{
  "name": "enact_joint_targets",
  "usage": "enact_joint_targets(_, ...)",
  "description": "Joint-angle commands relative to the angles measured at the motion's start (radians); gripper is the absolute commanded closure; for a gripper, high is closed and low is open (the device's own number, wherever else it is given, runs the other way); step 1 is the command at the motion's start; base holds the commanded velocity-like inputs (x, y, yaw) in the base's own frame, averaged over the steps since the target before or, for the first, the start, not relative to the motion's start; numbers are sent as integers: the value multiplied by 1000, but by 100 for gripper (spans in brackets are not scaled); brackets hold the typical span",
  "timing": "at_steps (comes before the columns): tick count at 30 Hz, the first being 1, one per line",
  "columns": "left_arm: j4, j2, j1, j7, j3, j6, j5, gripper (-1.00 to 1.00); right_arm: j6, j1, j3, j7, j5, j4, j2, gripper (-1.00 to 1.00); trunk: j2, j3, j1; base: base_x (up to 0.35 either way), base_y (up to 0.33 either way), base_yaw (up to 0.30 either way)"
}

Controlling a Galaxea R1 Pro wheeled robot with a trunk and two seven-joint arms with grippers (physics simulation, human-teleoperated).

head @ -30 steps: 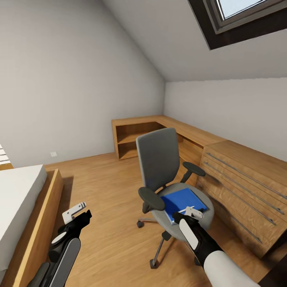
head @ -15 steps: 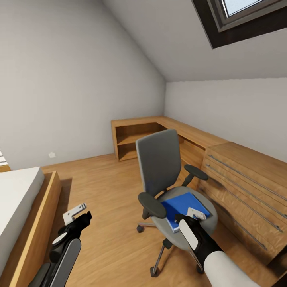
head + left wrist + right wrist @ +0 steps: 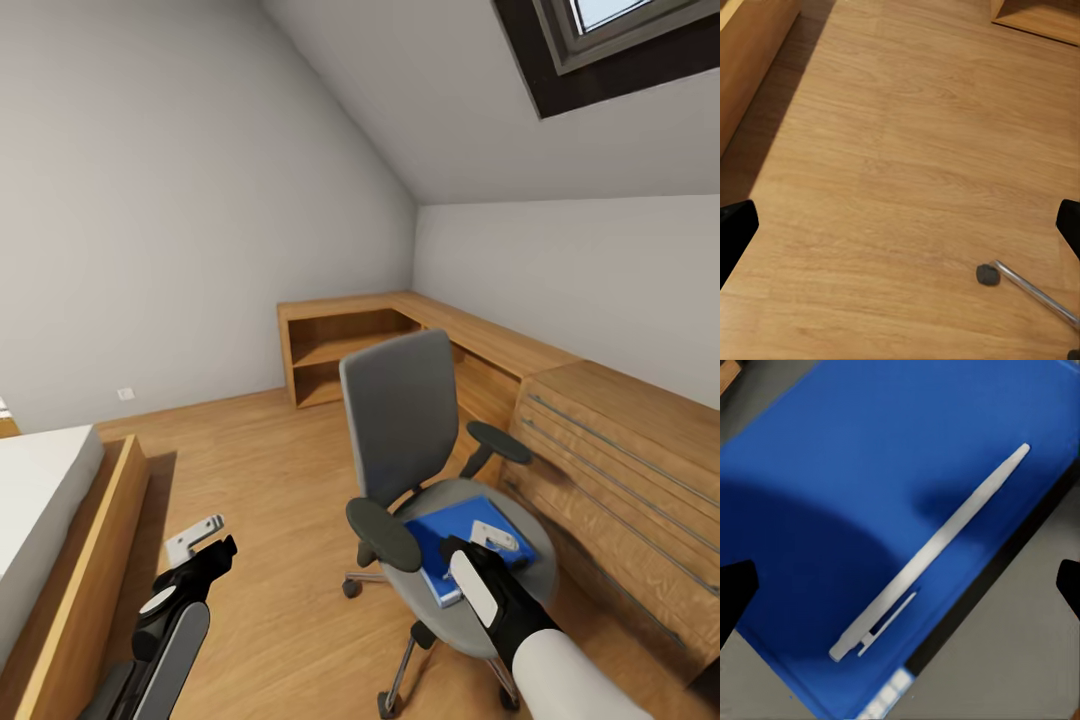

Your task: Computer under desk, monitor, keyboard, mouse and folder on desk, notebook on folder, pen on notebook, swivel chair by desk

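up close, a slim white pen [image 3: 930, 553] with a clip lies slantwise on a flat blue folder [image 3: 832, 510], which rests on the grey swivel chair [image 3: 400, 420] seat. right claw [image 3: 492, 541] hovers above it, jaws spread; left claw [image 3: 195, 540] open over the floor [image 3: 900, 150].

In the head view, the left arm is reaching up from the lower left of the frame, its left claw [image 3: 203, 541] pointing forward with fingers apart. The right arm is extending from the lower right toward the centre, white forearm leading into a black wrist, and the right claw [image 3: 490, 541] is hanging with its fingers spread wide.
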Motion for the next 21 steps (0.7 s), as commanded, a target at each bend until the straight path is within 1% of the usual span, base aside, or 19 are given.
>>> enact_joint_targets(1,-1,0,-1,8,-1,3,6,-100,4,-1,4,-7,-6,-1,-2,-100,-1,-1,0,246,0,0)
enact_joint_targets(8,9,-1,-1,8,-2,3,4,-100,5,-1,5,-8,-7,3,-2,-100,-1,-1,0,130,0,0)
enact_joint_targets(16,-12,-6,-1,12,-2,0,3,-100,14,-1,5,-13,-8,9,-3,-100,-1,-1,0,14,0,0)
enact_joint_targets(21,-17,-6,-1,12,-1,0,3,-100,16,-1,5,-26,-8,34,-1,-100,-1,-1,0,1,0,0)
